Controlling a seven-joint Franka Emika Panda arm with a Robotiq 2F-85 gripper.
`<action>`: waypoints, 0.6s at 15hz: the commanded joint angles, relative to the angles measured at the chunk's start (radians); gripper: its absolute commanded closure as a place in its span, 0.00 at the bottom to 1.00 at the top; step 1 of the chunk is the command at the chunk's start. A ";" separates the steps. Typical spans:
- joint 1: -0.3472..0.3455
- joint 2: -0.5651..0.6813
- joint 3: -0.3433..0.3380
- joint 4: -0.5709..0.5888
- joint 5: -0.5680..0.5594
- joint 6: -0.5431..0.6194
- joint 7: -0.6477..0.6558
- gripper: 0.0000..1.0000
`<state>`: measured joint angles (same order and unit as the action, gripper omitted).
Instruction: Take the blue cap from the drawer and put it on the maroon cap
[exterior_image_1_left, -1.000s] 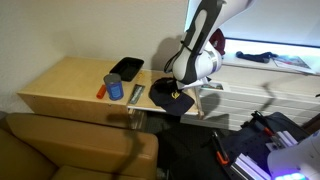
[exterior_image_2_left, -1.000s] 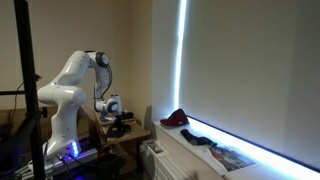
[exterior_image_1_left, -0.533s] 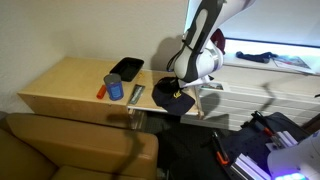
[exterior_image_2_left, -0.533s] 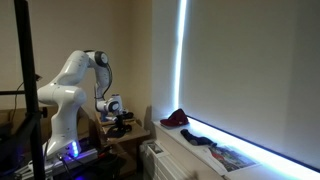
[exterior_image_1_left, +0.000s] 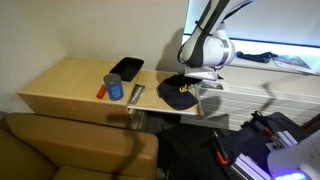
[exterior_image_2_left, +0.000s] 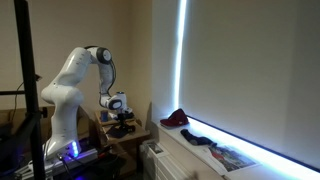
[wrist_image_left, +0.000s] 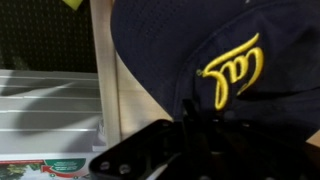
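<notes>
The blue cap (exterior_image_1_left: 178, 95) is dark navy with a yellow emblem (wrist_image_left: 232, 68) and fills the wrist view. It lies on the right end of the tan drawer top (exterior_image_1_left: 70, 85). My gripper (exterior_image_1_left: 195, 80) is shut on the cap's edge; its dark fingers (wrist_image_left: 190, 130) press into the cloth. It also shows in an exterior view (exterior_image_2_left: 120, 117) with the cap (exterior_image_2_left: 121, 129) under it. The maroon cap (exterior_image_2_left: 175, 118) lies on the white window sill, well away from the gripper.
On the drawer top stand a black tray (exterior_image_1_left: 127, 68), a blue can (exterior_image_1_left: 115, 88) and a small red object (exterior_image_1_left: 102, 92). A brown sofa (exterior_image_1_left: 70, 145) is in front. A dark cloth (exterior_image_2_left: 200, 138) and papers (exterior_image_1_left: 290, 62) lie on the sill.
The arm has risen and shifted toward the window sill, with the blue cap still on the drawer top. The maroon cap has not moved.
</notes>
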<state>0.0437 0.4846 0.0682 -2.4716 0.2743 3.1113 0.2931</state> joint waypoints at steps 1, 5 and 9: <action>-0.206 -0.203 0.104 -0.151 0.052 0.001 -0.062 0.99; -0.320 -0.382 0.069 -0.208 0.042 0.093 -0.098 0.99; -0.372 -0.404 0.095 -0.171 0.027 0.059 -0.106 0.96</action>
<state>-0.3291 0.0789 0.1640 -2.6435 0.3016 3.1700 0.1873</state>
